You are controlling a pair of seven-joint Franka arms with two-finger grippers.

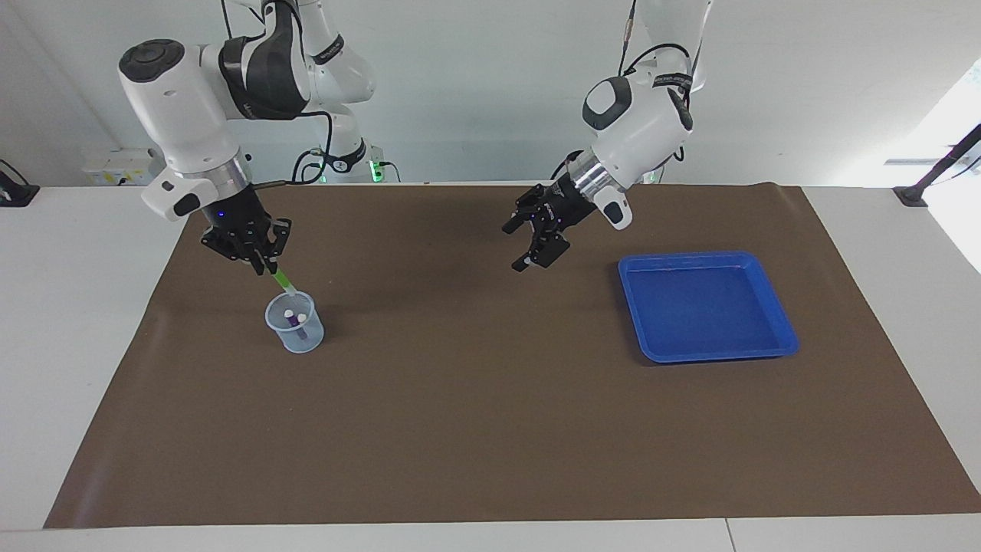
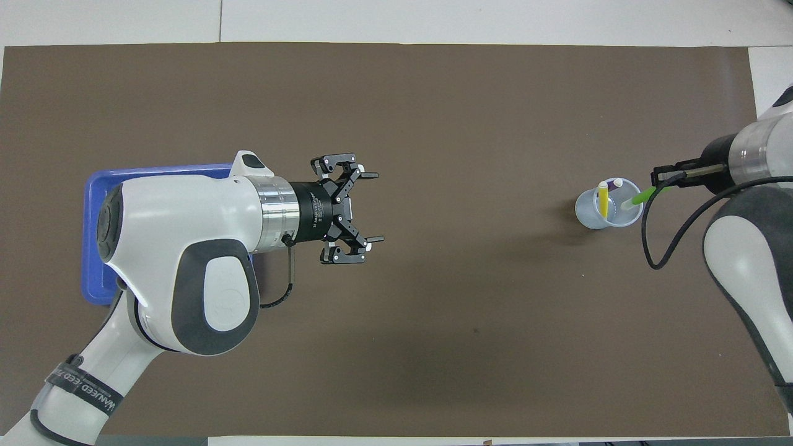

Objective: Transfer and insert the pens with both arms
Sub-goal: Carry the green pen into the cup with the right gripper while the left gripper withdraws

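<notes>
Brown mat (image 1: 490,429) covers white table (image 1: 69,345); pale wall (image 1: 475,92).

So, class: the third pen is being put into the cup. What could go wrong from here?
1. The right hand holds the green pen tilted at the rim of the cup; it might catch the rim and tip the light cup.
2. The yellow pen and purple pen already stand inside, so the green one could jam against them.
</notes>
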